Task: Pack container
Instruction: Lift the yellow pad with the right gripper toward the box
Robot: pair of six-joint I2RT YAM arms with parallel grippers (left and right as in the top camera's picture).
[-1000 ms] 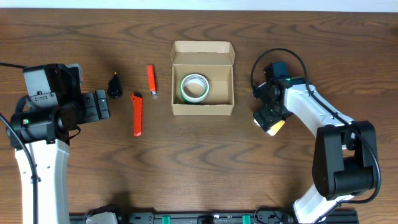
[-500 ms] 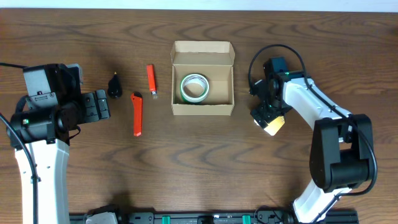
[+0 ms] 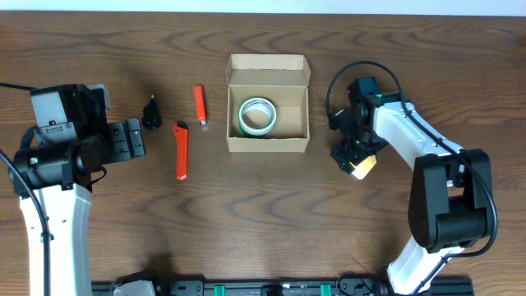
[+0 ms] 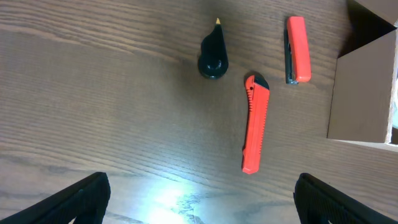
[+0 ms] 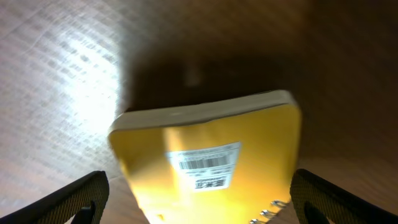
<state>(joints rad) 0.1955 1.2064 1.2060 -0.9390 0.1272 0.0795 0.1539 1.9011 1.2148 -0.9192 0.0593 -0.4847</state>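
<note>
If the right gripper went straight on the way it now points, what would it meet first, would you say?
The yellow spiral notebook, most likely: it fills the view ahead of the right gripper, lying on the table. How far off is unclear.

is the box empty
No, a tape roll lies inside the box.

You have one label in sight: a white barcode sticker (image 5: 203, 165) on the yellow notepad (image 5: 211, 140) in the right wrist view. Its bars show, but the small print beneath is too blurred to read.
</note>
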